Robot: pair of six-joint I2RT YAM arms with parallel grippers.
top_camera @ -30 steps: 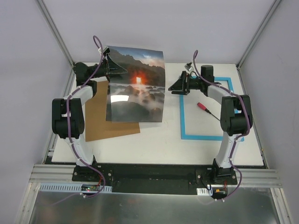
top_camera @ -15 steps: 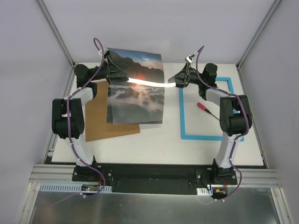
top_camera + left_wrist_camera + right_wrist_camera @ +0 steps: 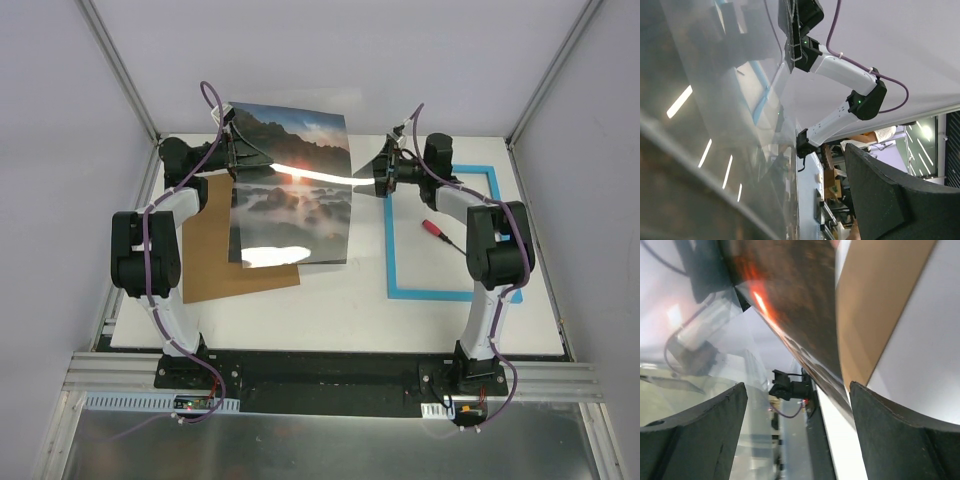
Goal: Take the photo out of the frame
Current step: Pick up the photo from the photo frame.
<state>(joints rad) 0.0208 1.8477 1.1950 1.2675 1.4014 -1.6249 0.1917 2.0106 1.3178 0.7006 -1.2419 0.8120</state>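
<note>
The photo (image 3: 290, 190), a glossy print of dark rocks with an orange glow, stands raised over the table's left half. My left gripper (image 3: 243, 153) is at its upper left edge. In the left wrist view the shiny sheet (image 3: 715, 100) fills the left side. One finger (image 3: 880, 200) stands well clear of it and the other is hidden. My right gripper (image 3: 372, 172) is at the photo's right edge, open. In the right wrist view the photo's edge (image 3: 790, 295) runs between its two fingers (image 3: 797, 390) without touching either. The light-blue frame (image 3: 430, 294) lies flat at the right.
A plain brown backing board (image 3: 215, 260) lies flat on the table below and behind the photo and also shows in the right wrist view (image 3: 875, 305). A red-handled tool (image 3: 434, 228) lies inside the frame's opening. Enclosure walls and posts close off the table's back and sides.
My right gripper has risen slightly at the photo's right edge, and its jaws have narrowed a little. The glare band on the photo has shifted. The left arm stayed put.
</note>
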